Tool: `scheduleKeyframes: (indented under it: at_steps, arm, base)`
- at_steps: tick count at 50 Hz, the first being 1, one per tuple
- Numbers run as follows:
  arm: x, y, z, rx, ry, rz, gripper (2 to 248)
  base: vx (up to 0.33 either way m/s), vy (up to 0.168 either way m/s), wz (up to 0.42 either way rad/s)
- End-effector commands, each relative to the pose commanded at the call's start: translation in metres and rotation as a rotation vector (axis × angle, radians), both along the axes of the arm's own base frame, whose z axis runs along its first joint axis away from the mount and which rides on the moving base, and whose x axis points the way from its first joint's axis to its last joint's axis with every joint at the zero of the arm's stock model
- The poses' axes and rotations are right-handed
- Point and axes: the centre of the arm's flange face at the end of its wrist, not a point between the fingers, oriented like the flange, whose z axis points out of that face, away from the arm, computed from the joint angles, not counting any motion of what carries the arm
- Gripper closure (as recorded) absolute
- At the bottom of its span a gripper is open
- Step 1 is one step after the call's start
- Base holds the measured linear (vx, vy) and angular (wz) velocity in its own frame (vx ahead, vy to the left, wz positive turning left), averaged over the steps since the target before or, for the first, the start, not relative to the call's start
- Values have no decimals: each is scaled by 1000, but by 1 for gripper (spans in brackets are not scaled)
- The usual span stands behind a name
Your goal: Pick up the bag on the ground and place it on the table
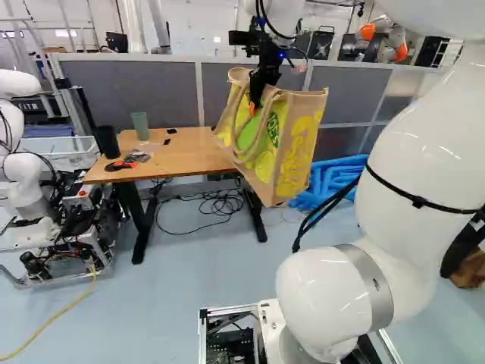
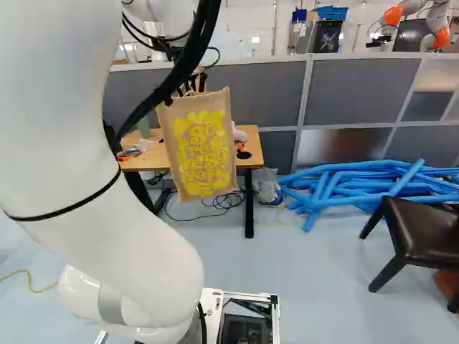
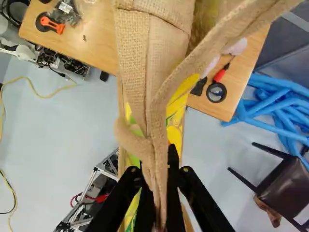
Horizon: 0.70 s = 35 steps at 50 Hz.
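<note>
Hanging by its top rim from the hand point(image 3: 158, 176), which is clamped on it from both sides, the bag point(image 1: 299, 144) is clear of the floor point(image 1: 204, 280) and roughly upright. The pick-up looks done; the placing is still to do. The bag is by the surface point(image 1: 186, 155), near its front edge, its bottom seeming lower than the top; whether any of it overlaps the edge I cannot tell. What's left, I'd judge, is raising it, bringing it inward past that edge, setting it down and letting go.
</note>
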Motion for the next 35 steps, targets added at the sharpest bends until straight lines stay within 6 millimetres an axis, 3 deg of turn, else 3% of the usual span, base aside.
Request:
scheduleKeyframes:
  at_steps: [16, 35]
  arm:
    - [0, 0, 0, 0, 0, 0, 227]
    - [0, 0, 0, 0, 0, 0, 227]
  base:
    - [46, 198, 93]
    - [108, 124, -15]
